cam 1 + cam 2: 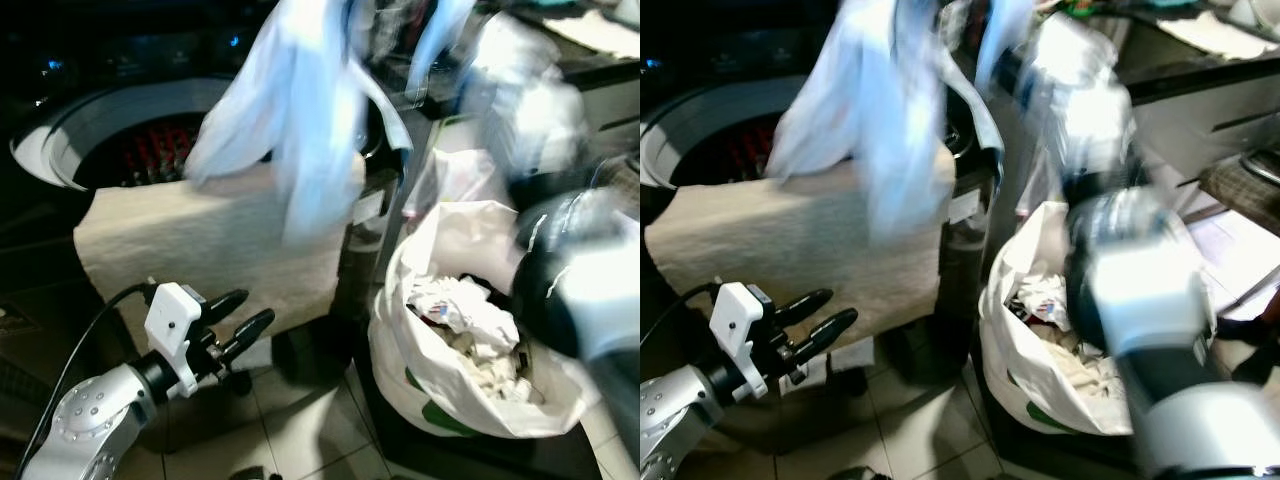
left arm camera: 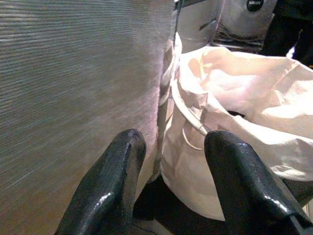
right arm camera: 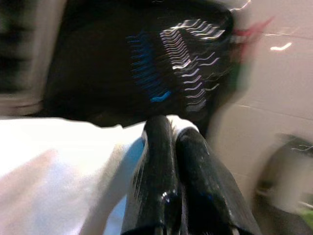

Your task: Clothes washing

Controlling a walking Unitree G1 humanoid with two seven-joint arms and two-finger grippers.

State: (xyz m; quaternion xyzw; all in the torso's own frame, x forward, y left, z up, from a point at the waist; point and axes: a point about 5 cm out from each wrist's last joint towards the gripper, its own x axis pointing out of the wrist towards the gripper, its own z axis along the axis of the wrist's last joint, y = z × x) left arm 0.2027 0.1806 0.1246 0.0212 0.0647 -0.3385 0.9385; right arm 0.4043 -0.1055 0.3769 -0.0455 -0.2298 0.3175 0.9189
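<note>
Shirt: a pale blue shirt [image 1: 300,120] is held up in the air above the near rim of the washing machine [image 1: 60,150]; its loose tails hang down over the open drum and over the beige towel [image 1: 210,250] draped across the machine's front edge; the cloth is blurred in both eye views.

Right gripper: the right gripper [image 3: 173,161] is seen in its wrist view with both black fingers pressed together on a fold of the pale blue cloth; the shirt is judged to be pinched there; the silver right arm [image 1: 1140,300] is blurred and raised before the laundry bag.

Left gripper: the left gripper [image 1: 238,320] is held low, in front of the towel's lower edge; its fingers are spread apart with nothing between them.

Laundry bag: a white bag [image 1: 420,390] stands on a low black platform just beside the machine's right corner; crumpled light clothes are seen inside.

Handling: the shirt is judged light, soft and limp; it will sag and swing, and a sleeve may catch on the rim; a bunched fold or the collar is judged the best place to be gripped.
</note>
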